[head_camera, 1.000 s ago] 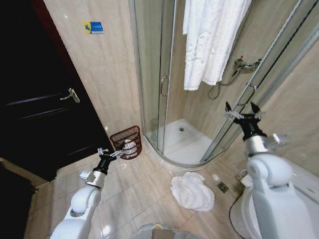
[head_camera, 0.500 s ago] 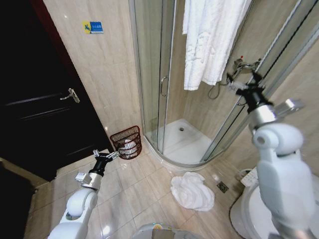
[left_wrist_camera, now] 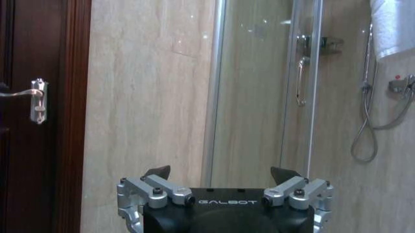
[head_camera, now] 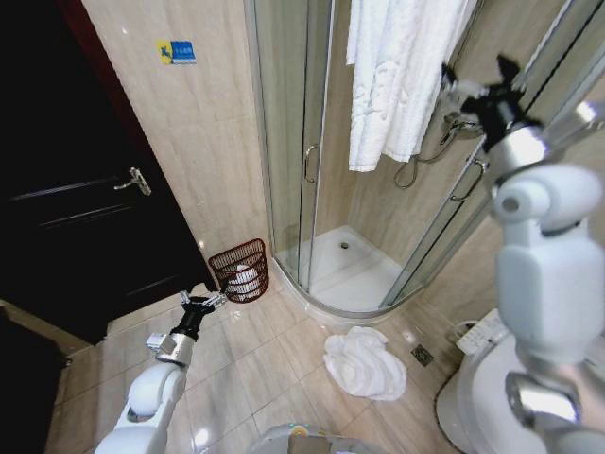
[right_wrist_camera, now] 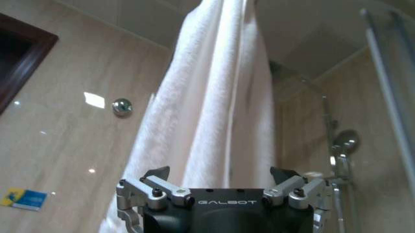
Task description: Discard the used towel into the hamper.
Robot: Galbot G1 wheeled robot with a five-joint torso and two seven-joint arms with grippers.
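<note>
The right gripper (head_camera: 479,78) is raised high with its jaws spread, empty, facing the hanging white terry towel (head_camera: 402,76) just ahead. I'd close in squarely and pinch one thick fold. The round reddish-brown woven hamper (head_camera: 241,269) sits far below it, just beyond the low, open left gripper (head_camera: 200,303).

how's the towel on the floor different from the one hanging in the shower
The floor towel lies crumpled in a heap on the tiles; the hanging towel drapes straight down in long folds. The floor towel sits outside the shower glass, the hanging one behind it, close to the raised right hand. Both are white.
</note>
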